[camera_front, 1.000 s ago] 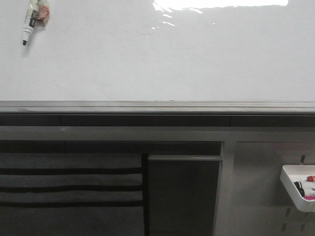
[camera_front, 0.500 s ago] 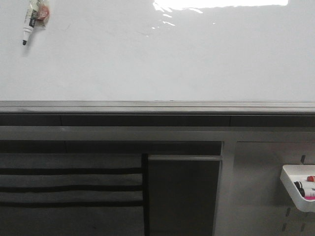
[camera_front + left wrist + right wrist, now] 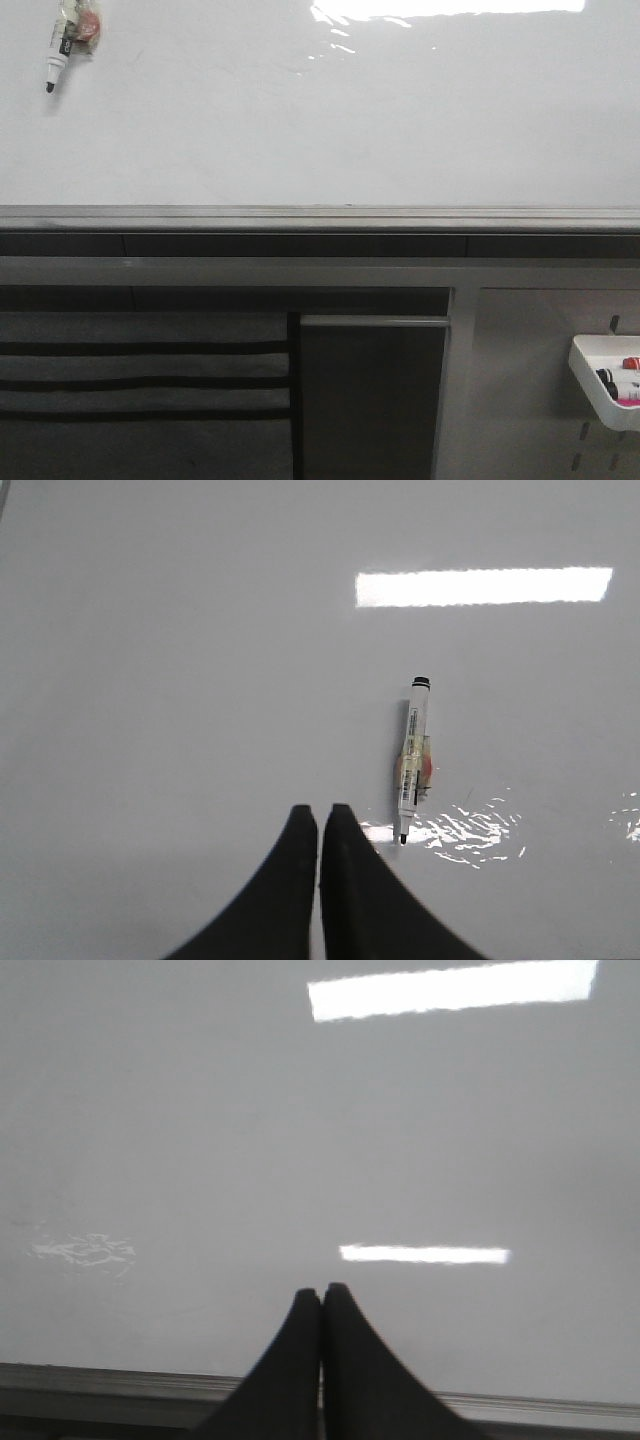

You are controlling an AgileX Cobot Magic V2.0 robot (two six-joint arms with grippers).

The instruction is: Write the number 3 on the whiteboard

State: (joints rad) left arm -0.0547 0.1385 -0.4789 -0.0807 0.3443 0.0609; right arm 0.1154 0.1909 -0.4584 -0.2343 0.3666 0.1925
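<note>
Nothing is written yet on the whiteboard (image 3: 330,120); no number 3 shows anywhere on its glossy face, so the task looks to be at its very start; the marker (image 3: 413,756) sticks to the board uncapped, some way ahead of the left gripper (image 3: 319,815), whose fingers are pressed together and empty; the right gripper (image 3: 321,1295) is likewise closed on nothing; the next move probably calls for the left fingers to part and take the marker.
</note>
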